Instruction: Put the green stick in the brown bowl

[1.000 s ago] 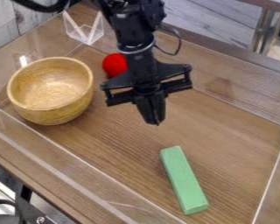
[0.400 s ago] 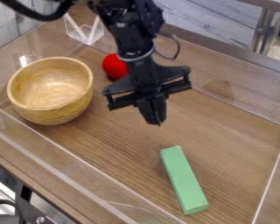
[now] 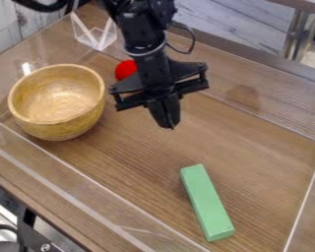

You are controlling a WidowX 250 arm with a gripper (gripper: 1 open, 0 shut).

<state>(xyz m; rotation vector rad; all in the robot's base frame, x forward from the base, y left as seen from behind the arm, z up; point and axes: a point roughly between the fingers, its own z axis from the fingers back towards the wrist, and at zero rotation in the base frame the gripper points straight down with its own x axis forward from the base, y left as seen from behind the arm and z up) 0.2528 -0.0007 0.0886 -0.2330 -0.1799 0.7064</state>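
The green stick [image 3: 205, 202] lies flat on the wooden table near the front right, a pale green block angled slightly. The brown bowl [image 3: 55, 100] sits at the left, empty and upright. My gripper [image 3: 165, 120] hangs above the middle of the table, pointing steeply down, its black fingers pressed together and holding nothing. It stands between the bowl and the stick, well above and behind the stick.
A red ball-like fruit [image 3: 123, 69] lies behind the arm, partly hidden by it. A clear plastic stand [image 3: 97, 35] is at the back left. Low clear walls [image 3: 160, 231] edge the table front and sides.
The gripper has drifted slightly left and back and rolled a little; it stays shut. Stick and bowl have not moved.
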